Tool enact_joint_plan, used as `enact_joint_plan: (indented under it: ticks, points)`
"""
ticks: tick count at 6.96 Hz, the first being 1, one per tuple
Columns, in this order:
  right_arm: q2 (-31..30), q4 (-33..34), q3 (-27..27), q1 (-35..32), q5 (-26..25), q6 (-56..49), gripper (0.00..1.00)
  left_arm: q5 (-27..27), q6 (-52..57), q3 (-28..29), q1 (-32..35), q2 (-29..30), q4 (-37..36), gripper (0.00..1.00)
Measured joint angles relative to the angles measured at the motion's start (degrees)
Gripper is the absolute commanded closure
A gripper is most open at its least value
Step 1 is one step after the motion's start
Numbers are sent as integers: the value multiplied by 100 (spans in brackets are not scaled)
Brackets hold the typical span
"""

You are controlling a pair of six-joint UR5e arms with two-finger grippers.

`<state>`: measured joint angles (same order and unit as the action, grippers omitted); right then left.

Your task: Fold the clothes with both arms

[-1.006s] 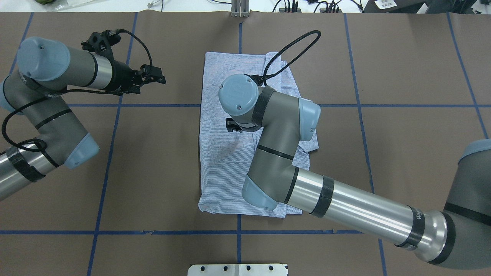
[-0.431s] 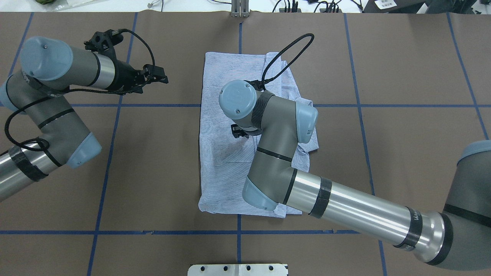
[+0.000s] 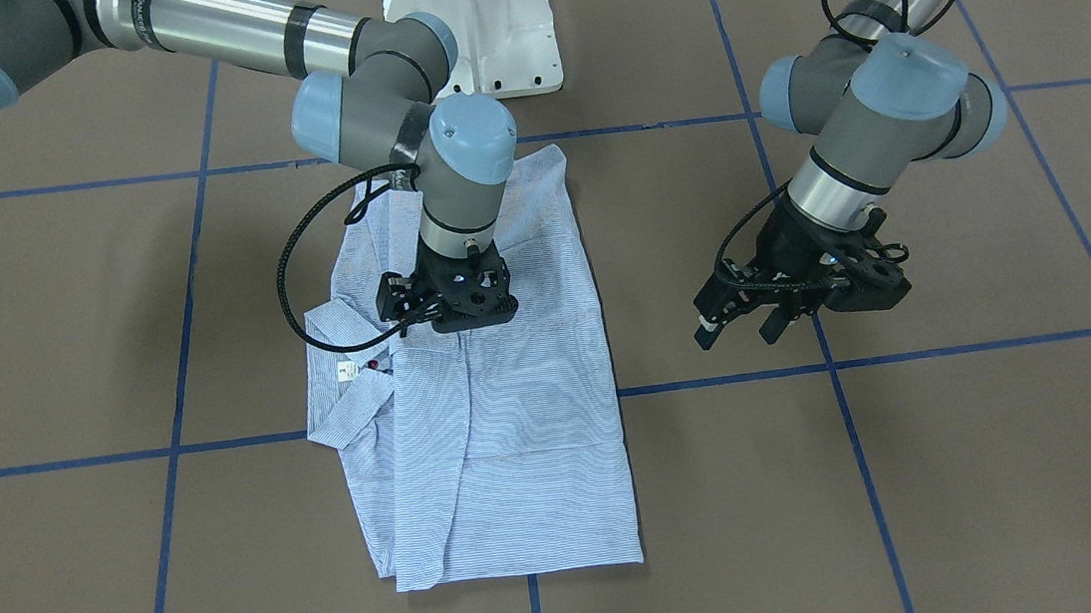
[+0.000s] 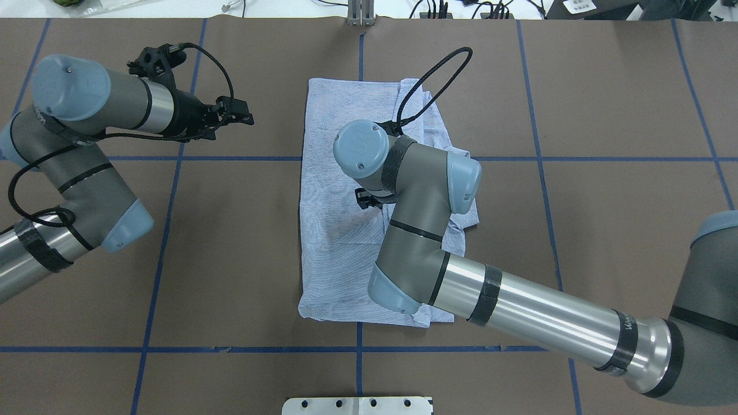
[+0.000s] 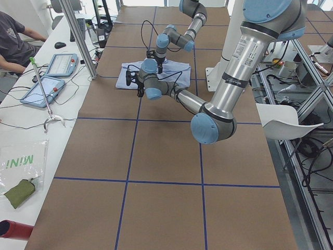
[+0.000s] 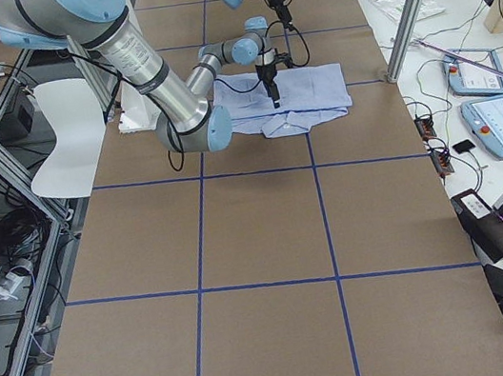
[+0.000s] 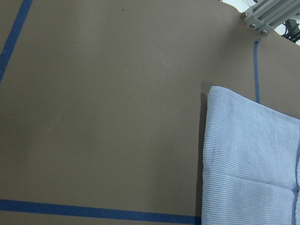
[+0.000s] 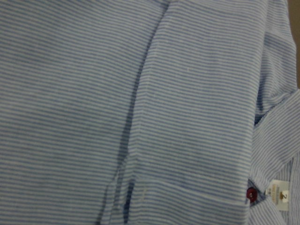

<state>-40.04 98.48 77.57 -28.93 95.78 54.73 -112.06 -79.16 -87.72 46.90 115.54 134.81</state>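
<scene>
The striped shirt [image 3: 509,450] lies folded into a long rectangle at the table's middle [image 4: 334,253], collar [image 3: 344,396] and white neck label [image 3: 346,370] on one side. My right gripper [image 3: 447,318] points straight down at the shirt's middle, very close to the cloth. Its fingers are wide open. The right wrist view is filled with striped fabric [image 8: 187,93], a red button [image 8: 251,193] and the label [image 8: 281,197]. My left gripper [image 3: 738,328] hangs open over bare table [image 4: 245,119], apart from the shirt's edge [image 7: 248,154].
Blue tape lines [image 4: 230,158] grid the brown table cover. The white pedestal [image 3: 479,32] stands at the robot's side. A metal post [image 4: 360,11] rises at the far edge. A person [image 5: 15,41] sits beside tablets [image 5: 62,65] on a side bench.
The right wrist has slid a little across the shirt, toward the robot and its right. The left arm has edged slightly toward the shirt.
</scene>
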Motion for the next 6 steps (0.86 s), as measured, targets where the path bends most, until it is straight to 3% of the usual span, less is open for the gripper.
enact_joint_plan:
  ticks: [3, 6]
  points:
    - [-218, 93, 155, -200, 26, -396, 0, 0, -23, 0, -12, 22, 0, 0]
    - [-1122, 255, 1057, -509, 66, -978, 0, 0, -57, -5, -22, 97, -13, 0]
